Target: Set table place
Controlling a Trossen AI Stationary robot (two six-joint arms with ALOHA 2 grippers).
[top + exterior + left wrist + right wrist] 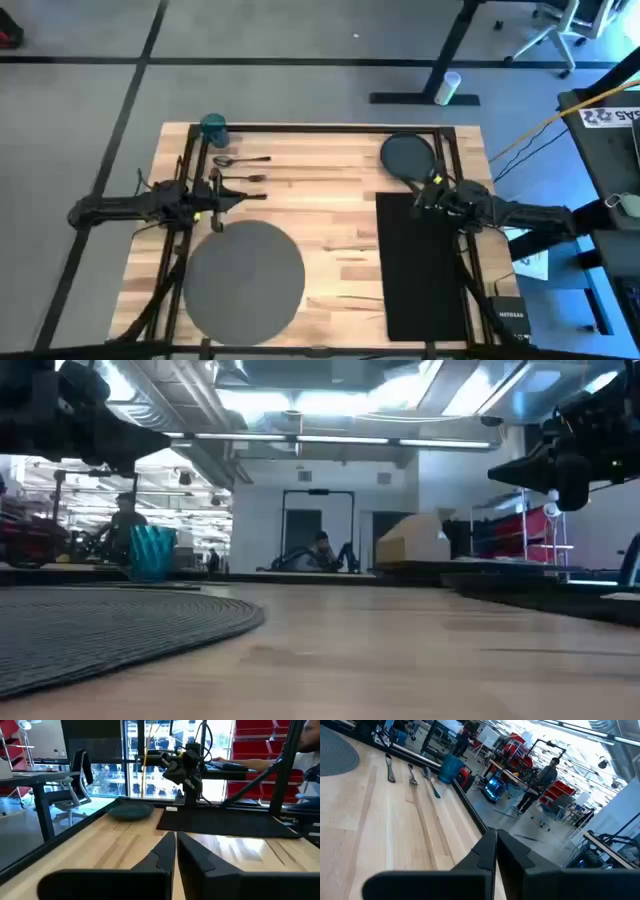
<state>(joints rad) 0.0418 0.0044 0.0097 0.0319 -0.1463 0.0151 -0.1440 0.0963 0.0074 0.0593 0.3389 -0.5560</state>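
Nothing had been lifted, and the main risk, as I judged it, lay with the thin cutlery: the fork [243,178] and spoon [240,160] lay flat on the wood close to the table's [340,215] far-left rail, so a grasp coming in slightly off could slide them along the boards or knock the teal cup [213,126] standing in the far-left corner just beyond them. The right wrist view showed what looked like a third utensil [389,768] beside those two, though I could not tell what it was. The left gripper [216,196] hovered above the table just near of the cutlery and at the far edge of the round grey mat [242,276], its fingers [165,851] pressed together on nothing. The mat lay on the near-left part of the table, bare, with the dark plate [406,155] well apart from it at the far right. The right gripper [432,190], likewise clenched and empty, hung over the far end of the black napkin [425,265], between the napkin and the plate. A second hazard was the napkin itself: being limp cloth spread along the right side, it could bunch or drag if pinched at one edge only.
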